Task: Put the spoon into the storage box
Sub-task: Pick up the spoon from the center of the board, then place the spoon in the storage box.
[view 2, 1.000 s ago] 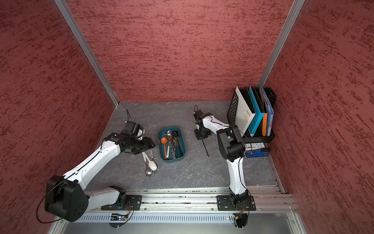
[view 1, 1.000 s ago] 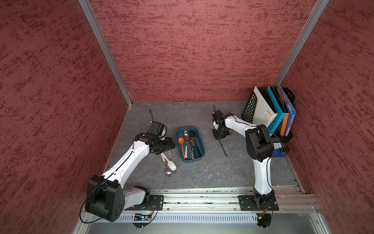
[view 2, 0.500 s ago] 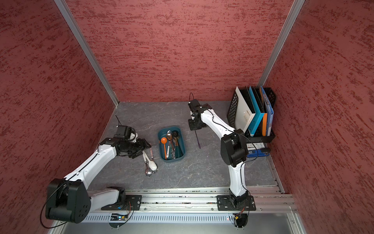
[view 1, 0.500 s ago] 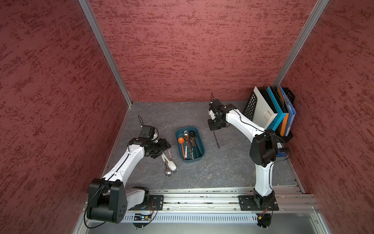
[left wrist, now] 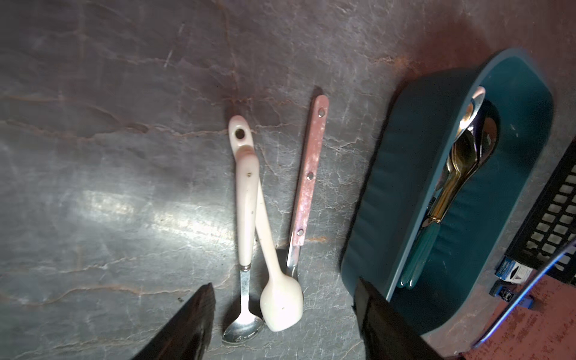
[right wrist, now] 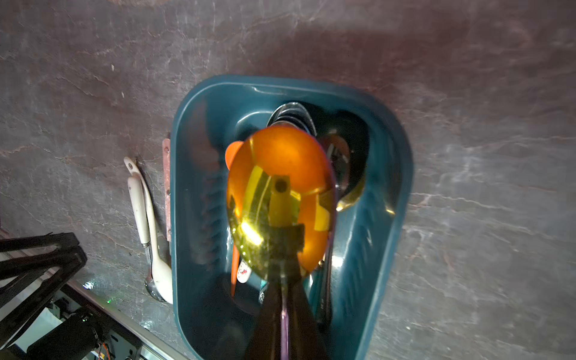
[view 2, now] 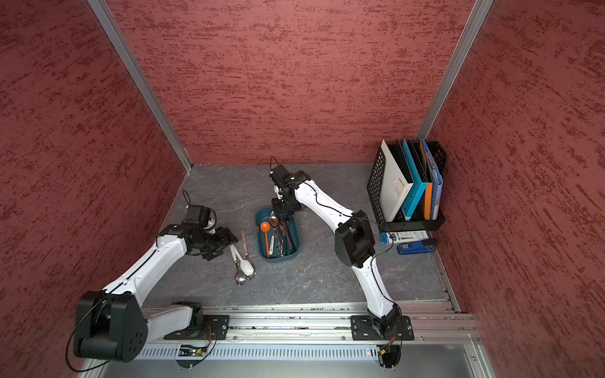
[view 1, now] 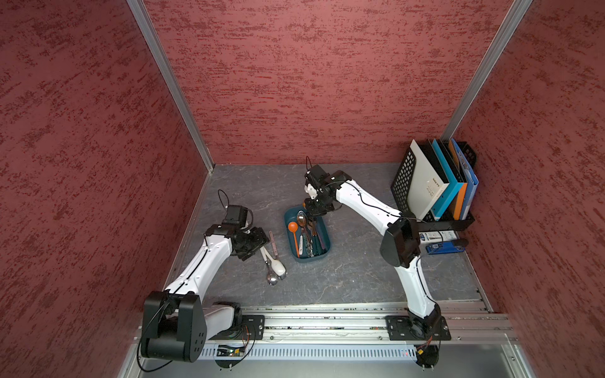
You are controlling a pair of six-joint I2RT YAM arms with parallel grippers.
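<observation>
The dark teal storage box (view 1: pixel 311 260) (view 2: pixel 278 259) lies mid-table with several spoons inside, one orange (view 1: pixel 293 226). My right gripper (view 1: pixel 317 209) (view 2: pixel 284 209) hangs over the box's far end. It is shut on the thin purple handle of a spoon whose shiny golden bowl (right wrist: pixel 280 199) hovers above the box (right wrist: pixel 402 174). Left of the box lie a white ceramic spoon (left wrist: pixel 280 299) (view 1: pixel 279 266), a cream-handled metal spoon (left wrist: pixel 246 202) and a pink-handled utensil (left wrist: pixel 308 174). My left gripper (left wrist: pixel 285 285) (view 1: pixel 258 242) is open above them, its fingers (left wrist: pixel 193 324) either side of the two spoon bowls.
A black mesh file rack (view 1: pixel 402 173) with folders stands at the back right. A blue stapler (view 1: pixel 445 247) and a small staple box (view 1: pixel 437 235) lie in front of it. The metal rail (view 1: pixel 327 322) runs along the front edge. Red walls close in three sides.
My right gripper has swung left with the spoon, from the table right of the box to above the box's far end. My left gripper has drawn back slightly over the loose spoons.
</observation>
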